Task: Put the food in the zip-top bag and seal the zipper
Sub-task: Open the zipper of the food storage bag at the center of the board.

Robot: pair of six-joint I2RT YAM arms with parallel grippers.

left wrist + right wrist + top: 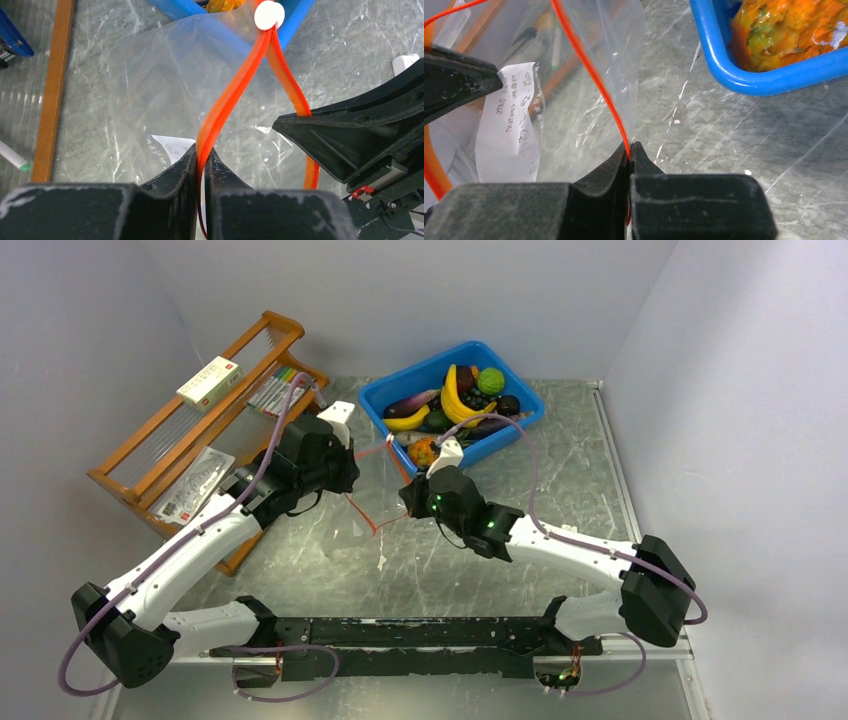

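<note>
The clear zip-top bag [372, 495] hangs between my two grippers at the table's middle, its mouth spread open. My left gripper [202, 152] is shut on one side of the red-orange zipper [240, 82]; the white slider [269, 15] sits at the strip's far end. My right gripper [629, 148] is shut on the other side of the zipper [589, 70]. The bag [589, 100] looks empty apart from a white label [511, 125]. The food, with a yellow banana bunch [455, 398], a bumpy green ball [490, 380] and an orange piece [423, 451], lies in the blue bin [385, 400].
A wooden rack [175, 435] with a box and pens stands at the back left. The blue bin's rim [744, 82] is close to my right gripper, just beyond the bag. Grey walls close in the table's left, back and right sides.
</note>
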